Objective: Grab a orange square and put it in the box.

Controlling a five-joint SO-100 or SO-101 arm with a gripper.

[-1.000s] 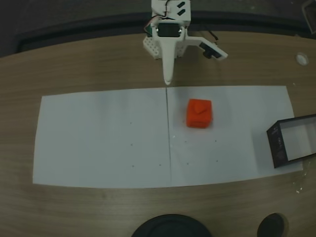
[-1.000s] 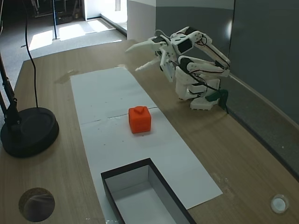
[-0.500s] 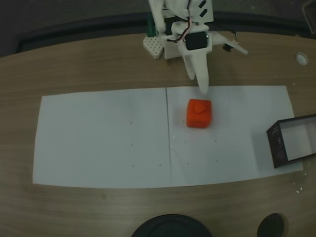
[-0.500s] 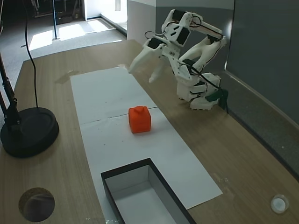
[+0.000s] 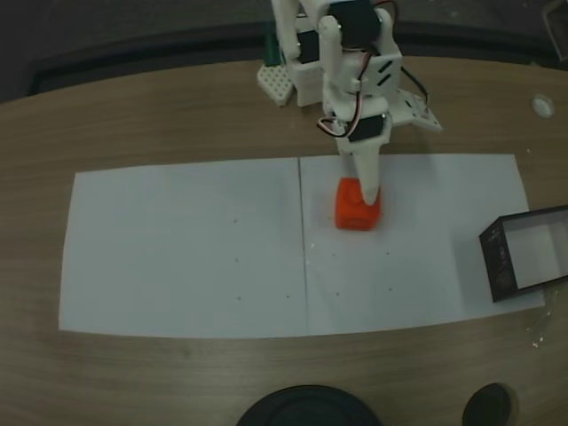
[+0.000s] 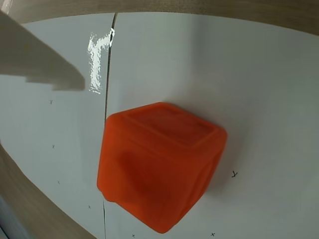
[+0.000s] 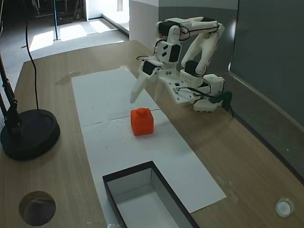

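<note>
Reaching out over the white paper sheet, the arm has come a long way in one second: a second ago it was folded low beside its base with the gripper pointing short of the sheet, half a second ago it had lifted and turned toward the orange square, and now the gripper hangs spread wide above that cube, holding nothing. One long white finger slants down toward the sheet just beyond the cube, the other juts out toward the arm's base. In a fixed view from above, the finger tip overlaps the cube's top face, though whether it touches is hard to say from that angle; the side view suggests a gap remains. For the task this means the approach is nearly over and the closing step has not begun.

The orange square has stayed where it was throughout, on the paper just beside the seam between the two sheets. Up close in the wrist view the orange square is bright orange-red, with rounded edges, a recessed panel on its upper face and a soft bulge on the near face.

The box, dark-walled with a pale floor, sits well apart from the cube at the paper's end, with nothing in it.
</note>
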